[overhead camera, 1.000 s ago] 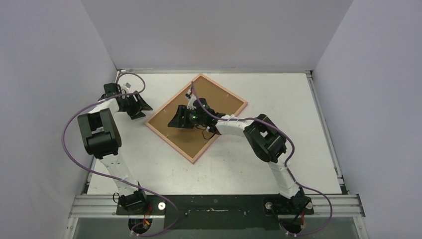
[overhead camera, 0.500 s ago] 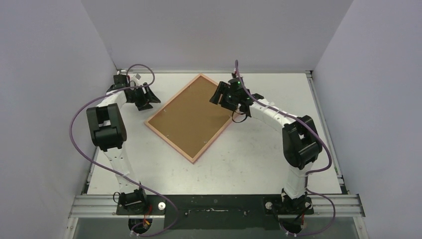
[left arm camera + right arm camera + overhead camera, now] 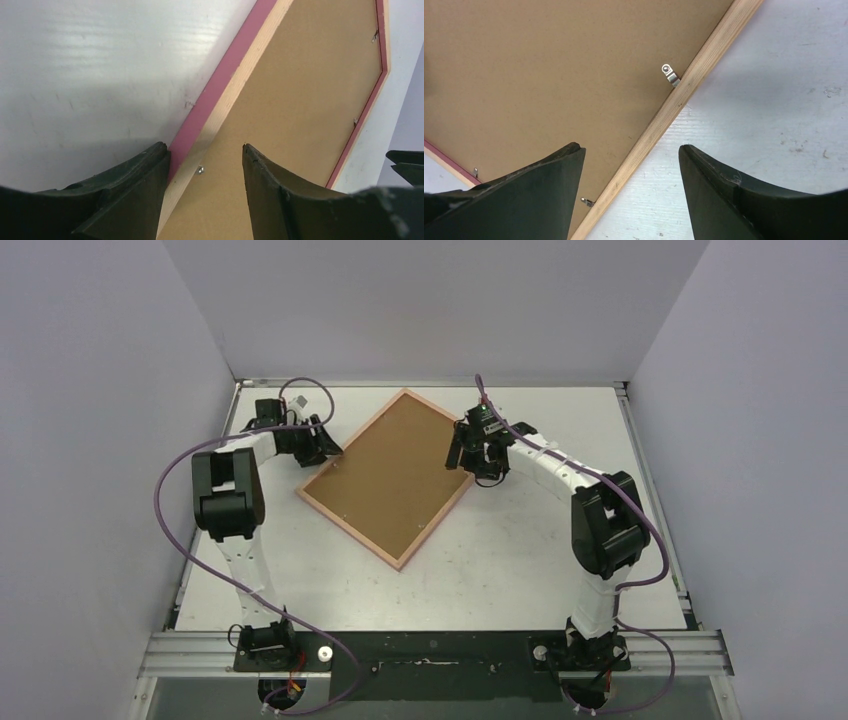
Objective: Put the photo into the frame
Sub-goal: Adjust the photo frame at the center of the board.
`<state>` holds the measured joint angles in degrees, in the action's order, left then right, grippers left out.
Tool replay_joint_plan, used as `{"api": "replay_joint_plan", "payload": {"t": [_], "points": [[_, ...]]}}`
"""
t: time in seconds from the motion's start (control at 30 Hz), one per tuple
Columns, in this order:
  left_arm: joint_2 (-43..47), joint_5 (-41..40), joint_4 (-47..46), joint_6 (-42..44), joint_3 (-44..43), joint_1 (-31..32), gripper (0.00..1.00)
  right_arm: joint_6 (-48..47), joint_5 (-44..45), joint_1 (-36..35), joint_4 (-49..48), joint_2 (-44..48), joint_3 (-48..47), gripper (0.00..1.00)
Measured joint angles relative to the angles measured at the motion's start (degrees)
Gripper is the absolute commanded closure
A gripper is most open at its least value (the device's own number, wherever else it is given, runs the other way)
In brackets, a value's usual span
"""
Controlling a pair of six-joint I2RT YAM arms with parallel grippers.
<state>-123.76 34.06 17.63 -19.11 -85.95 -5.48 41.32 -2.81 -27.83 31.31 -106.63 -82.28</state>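
Note:
The frame (image 3: 349, 531) lies face down on the table, its light wood back up, with the brown fibreboard backing panel (image 3: 385, 475) in it. The photo is hidden. My left gripper (image 3: 325, 445) is open at the frame's far left edge. In the left wrist view (image 3: 205, 147) its fingers straddle the pink and wood rail (image 3: 220, 85). My right gripper (image 3: 468, 462) is open at the frame's right edge. In the right wrist view (image 3: 631, 147) one finger is over the backing panel (image 3: 549, 65), the other over the table, with the wood rail (image 3: 694, 80) between them.
Small metal tabs (image 3: 670, 75) sit along the inner edge of the frame over the backing. White table (image 3: 520, 540) with grey walls on three sides. Purple cables loop from both arms.
My right gripper has moved from the middle of the backing panel to the frame's right edge. My left gripper has moved right onto the frame's left edge. The frame has shifted slightly.

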Motion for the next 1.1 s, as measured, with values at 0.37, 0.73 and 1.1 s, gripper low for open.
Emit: {"api": "replay_joint_plan", "payload": {"t": [0.37, 0.73, 1.1], "points": [[12.87, 0.72, -10.99, -9.20, 22.56, 8.79, 0.56, -1.33, 3.98, -0.83, 5.38, -0.09, -4.46, 0.33], [20.94, 7.26, -23.78, -24.59, 37.81, 16.26, 0.59, -1.64, 8.90, -9.57, 8.20, -11.19, -20.94, 0.36], [29.73, 6.01, -23.08, -27.56, 41.22, 6.01, 0.45, -3.56, 11.56, -15.19, 14.64, -23.69, -33.27, 0.38]]}}
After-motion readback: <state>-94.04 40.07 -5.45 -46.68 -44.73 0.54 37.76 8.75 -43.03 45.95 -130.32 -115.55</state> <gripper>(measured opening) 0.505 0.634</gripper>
